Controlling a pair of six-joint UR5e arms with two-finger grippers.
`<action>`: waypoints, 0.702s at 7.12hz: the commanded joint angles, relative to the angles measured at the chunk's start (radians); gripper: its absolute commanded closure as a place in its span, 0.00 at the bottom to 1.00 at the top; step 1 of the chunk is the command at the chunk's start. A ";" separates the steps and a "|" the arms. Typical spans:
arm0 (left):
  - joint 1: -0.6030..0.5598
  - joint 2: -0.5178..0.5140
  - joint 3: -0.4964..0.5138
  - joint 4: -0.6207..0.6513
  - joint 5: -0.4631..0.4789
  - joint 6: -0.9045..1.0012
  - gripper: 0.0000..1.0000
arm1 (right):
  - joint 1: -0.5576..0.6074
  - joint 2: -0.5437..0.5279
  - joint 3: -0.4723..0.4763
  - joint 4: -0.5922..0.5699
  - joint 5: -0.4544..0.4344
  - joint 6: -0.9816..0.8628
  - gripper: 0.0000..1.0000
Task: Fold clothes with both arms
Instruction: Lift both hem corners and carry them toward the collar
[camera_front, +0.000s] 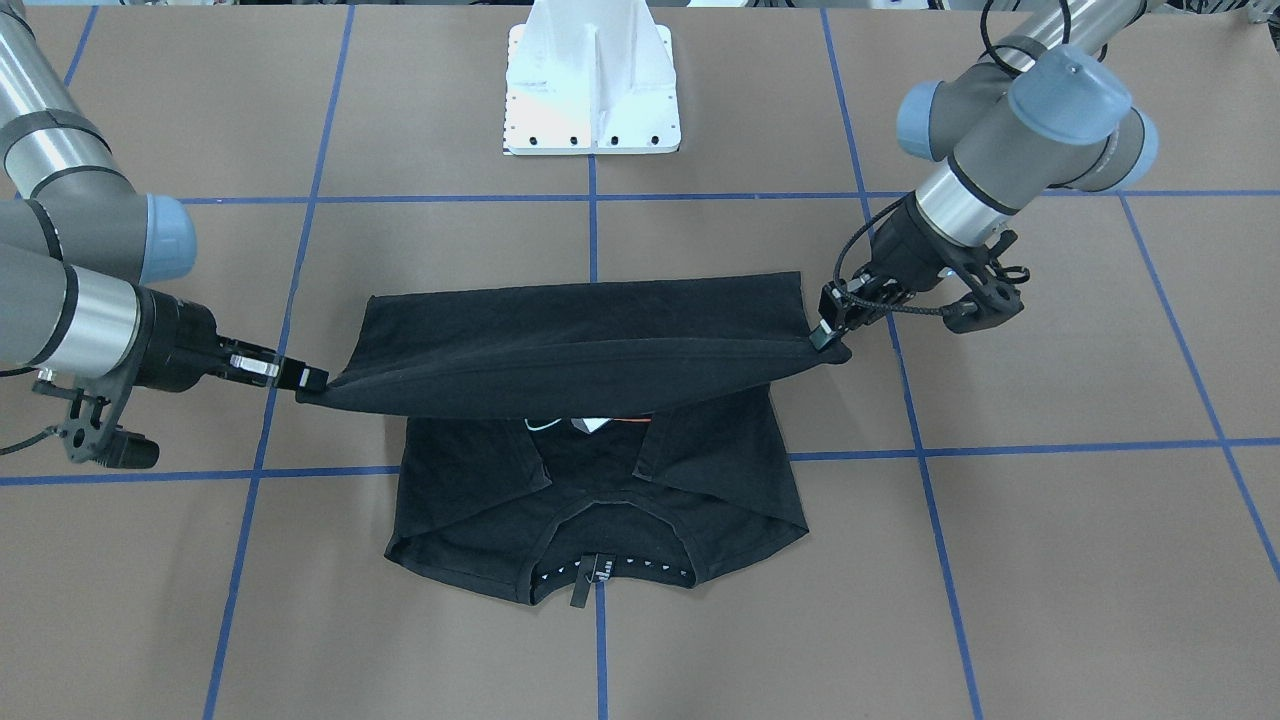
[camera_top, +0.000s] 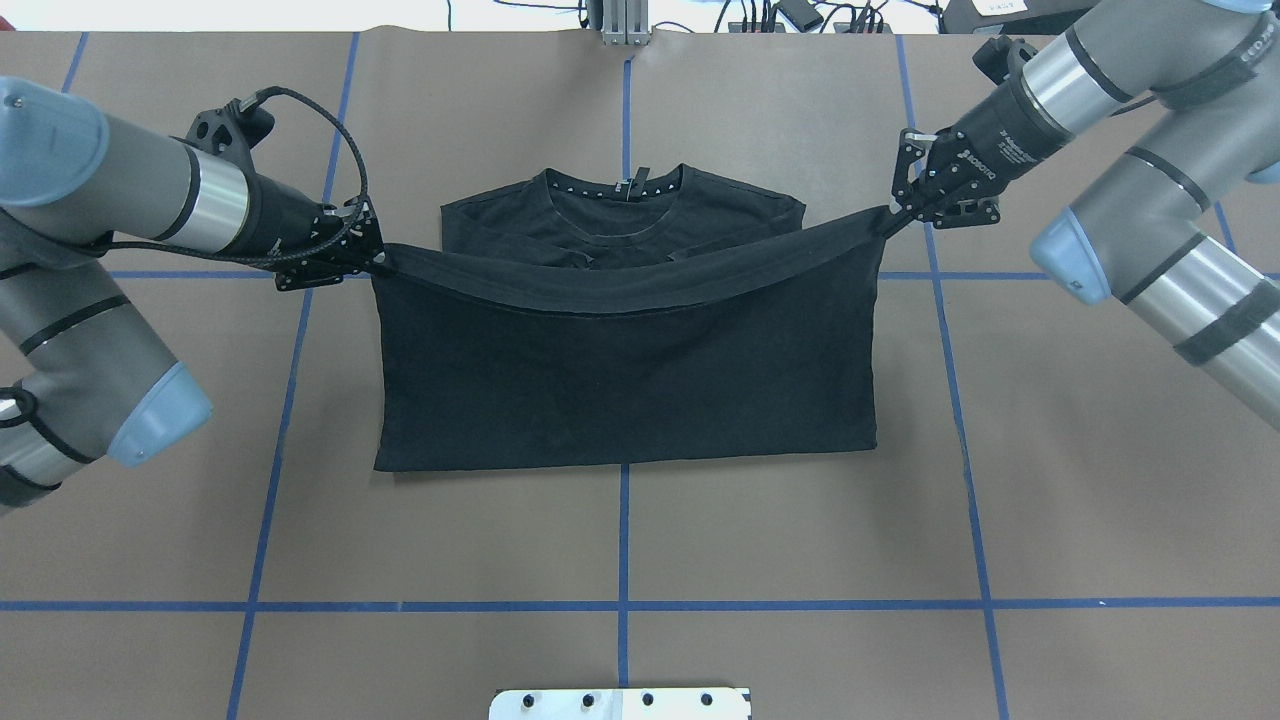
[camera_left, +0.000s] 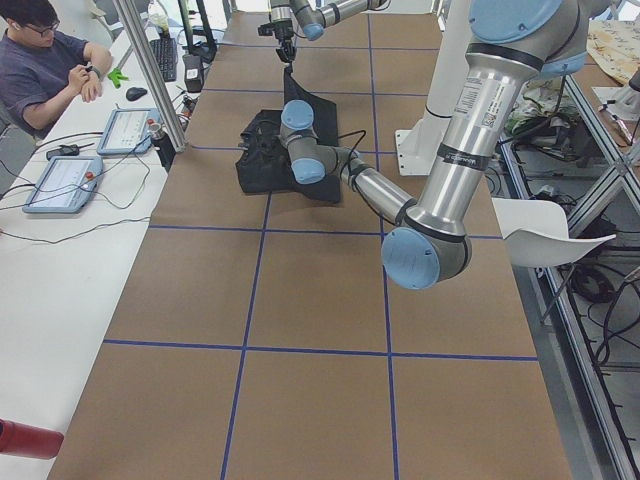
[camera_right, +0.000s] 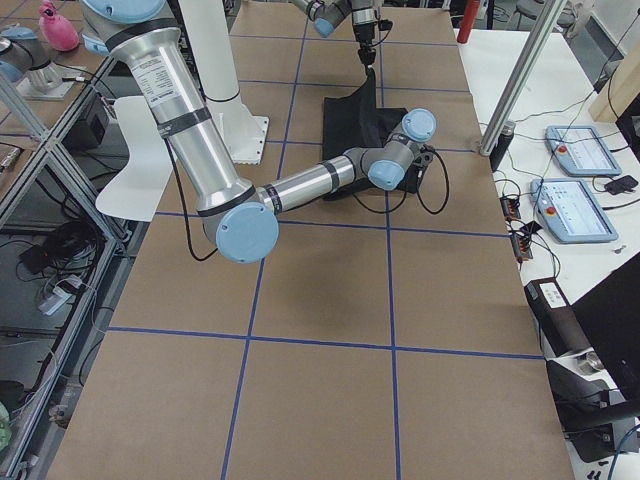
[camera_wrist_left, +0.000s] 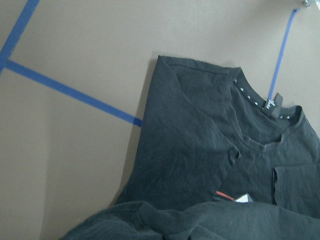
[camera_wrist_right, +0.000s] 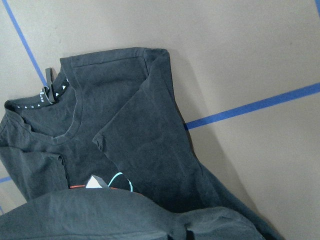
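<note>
- T-shirt (camera_top: 620, 390), black, lies at mid-table (camera_top: 300, 520) with its sleeves folded in over the front.
- The collar end lies flat on the far side from the robot.
- The hem end is raised off the table and stretched between both grippers, sagging slightly in the middle.
- The left gripper (camera_top: 368, 252) has its fingers clamped on the left hem corner.
- The right gripper (camera_top: 893, 215) has its fingers clamped on the right hem corner.
- The logo (camera_wrist_right: 102, 183) shows only in part under the raised cloth.
</note>
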 joint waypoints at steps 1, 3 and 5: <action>-0.016 -0.018 0.100 -0.078 0.002 0.013 1.00 | 0.000 0.024 -0.062 0.000 -0.046 -0.009 1.00; -0.021 -0.027 0.161 -0.118 0.010 0.013 1.00 | 0.000 0.024 -0.086 0.000 -0.052 -0.009 1.00; -0.022 -0.048 0.185 -0.118 0.010 0.013 1.00 | 0.000 0.026 -0.103 0.000 -0.062 -0.009 1.00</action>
